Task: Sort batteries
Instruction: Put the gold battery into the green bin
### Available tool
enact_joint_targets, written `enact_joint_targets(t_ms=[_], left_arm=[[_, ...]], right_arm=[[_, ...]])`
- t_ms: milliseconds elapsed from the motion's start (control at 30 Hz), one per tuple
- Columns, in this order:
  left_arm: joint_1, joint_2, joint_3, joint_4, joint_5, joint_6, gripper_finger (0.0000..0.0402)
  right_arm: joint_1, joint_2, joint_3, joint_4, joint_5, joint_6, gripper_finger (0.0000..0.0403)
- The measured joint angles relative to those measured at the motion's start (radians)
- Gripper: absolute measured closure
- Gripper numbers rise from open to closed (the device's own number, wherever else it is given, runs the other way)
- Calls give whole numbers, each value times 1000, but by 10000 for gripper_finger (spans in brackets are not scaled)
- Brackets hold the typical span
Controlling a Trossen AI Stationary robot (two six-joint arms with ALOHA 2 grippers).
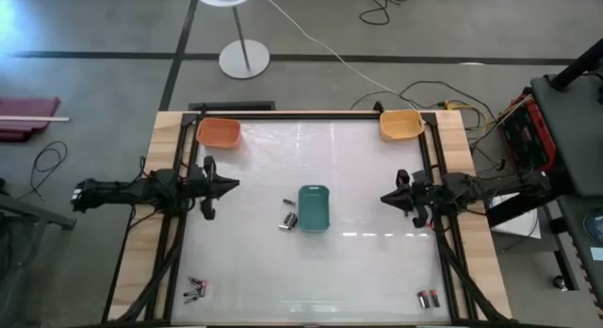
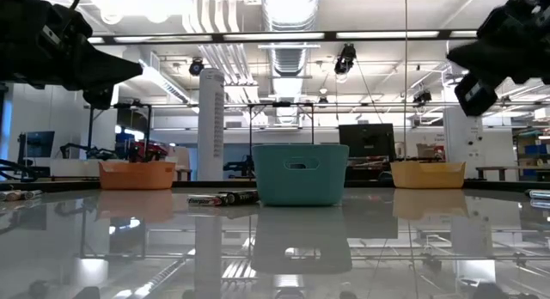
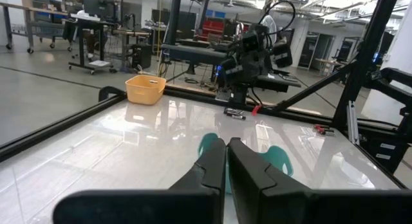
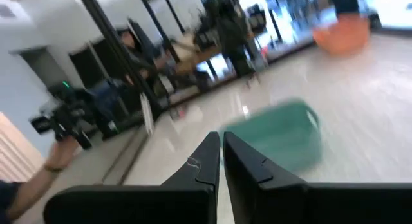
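Batteries [image 1: 288, 220] at frame centre, beside the teal bin [image 1: 314, 207], should be approached slowly; left claw [image 1: 229, 185] and right claw [image 1: 387, 198] are seen narrow, empty.

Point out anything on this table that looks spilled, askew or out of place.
Nothing looks damaged. The batteries are simply unsorted: loose clusters lie beside the teal bin at, near the front left corner and the front right corner. The orange bin and yellow bin sit upright at the back corners.
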Motion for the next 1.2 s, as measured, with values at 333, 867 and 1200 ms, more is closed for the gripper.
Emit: enact_joint_targets(t_ms=[333, 867, 1200], left_arm=[[1, 0, 0, 90, -11, 86, 402], [0, 225, 0, 282, 60, -29, 379], [-6, 659, 0, 514, 60, -83, 276]], right_arm=[[67, 428, 0, 514, 89, -95, 390], [69, 1050, 403, 662, 170, -340, 390], [76, 1068, 577, 390, 170, -422, 373]])
